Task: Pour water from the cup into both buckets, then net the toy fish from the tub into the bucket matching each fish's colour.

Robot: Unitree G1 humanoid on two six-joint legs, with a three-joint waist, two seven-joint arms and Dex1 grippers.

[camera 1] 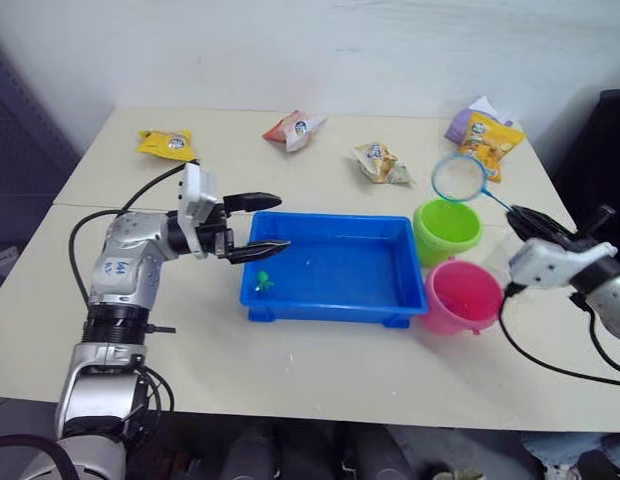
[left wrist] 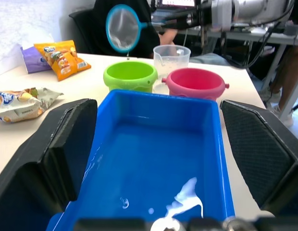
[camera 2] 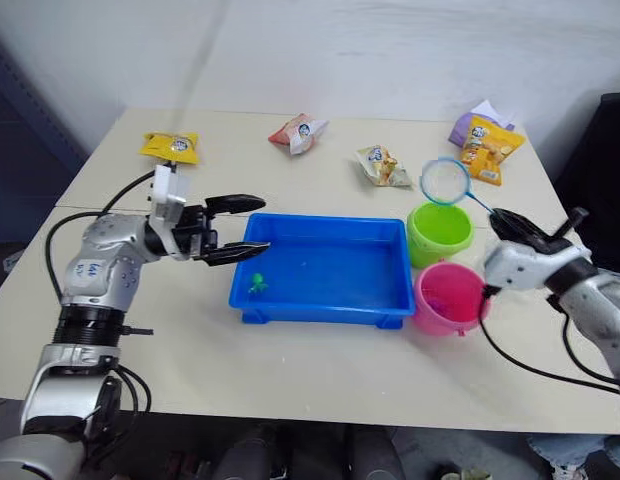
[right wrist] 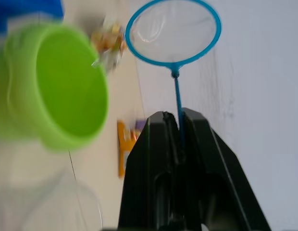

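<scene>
Right wrist view: round clear-mesh net (right wrist: 173,31), thin handle.

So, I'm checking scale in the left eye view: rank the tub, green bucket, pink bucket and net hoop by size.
1. Tub.
2. Pink bucket and green bucket, alike.
3. Net hoop.
</scene>
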